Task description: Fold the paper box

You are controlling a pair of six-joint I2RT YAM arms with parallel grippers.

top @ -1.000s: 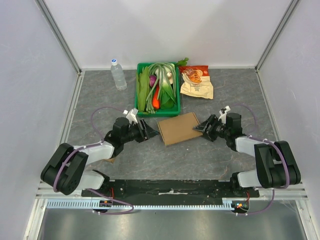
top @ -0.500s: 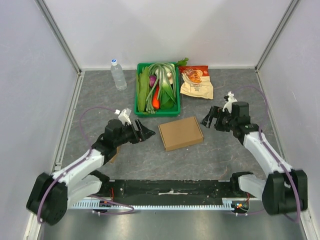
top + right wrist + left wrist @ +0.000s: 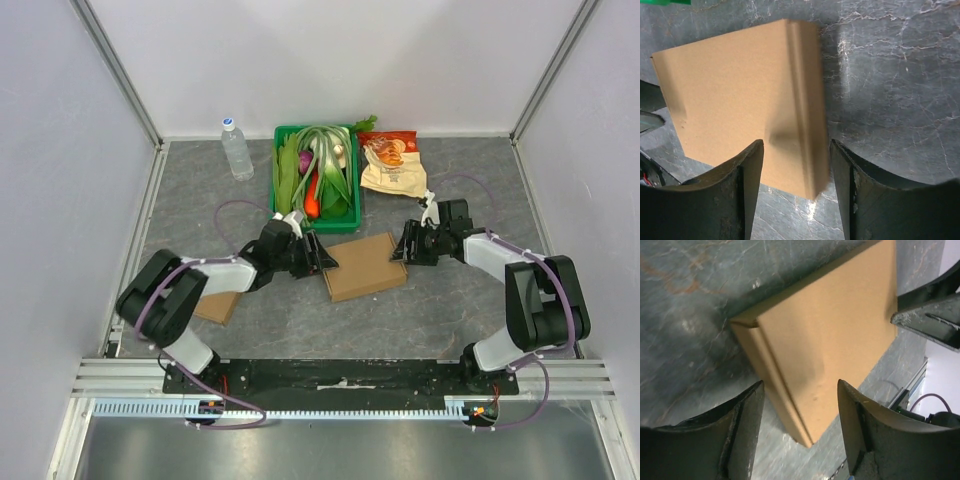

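Plain brown paper box (image 3: 364,266) lies closed and flat mid-surface (image 3: 440,310), near a green crate (image 3: 314,227). Left end effector (image 3: 323,258) at its left edge and right end effector (image 3: 399,249) at its right edge, fingers apart, holding nothing.

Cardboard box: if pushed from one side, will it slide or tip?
Probably slides rather than tips: the cardboard box lies low and flat on the smooth table. Likely light and stiff, given its crisp folded edges; hard pinching might dent it.

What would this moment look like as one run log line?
paper box: closed, lying flat | left gripper: open, at box's left edge | right gripper: open, at box's right edge | held: nothing
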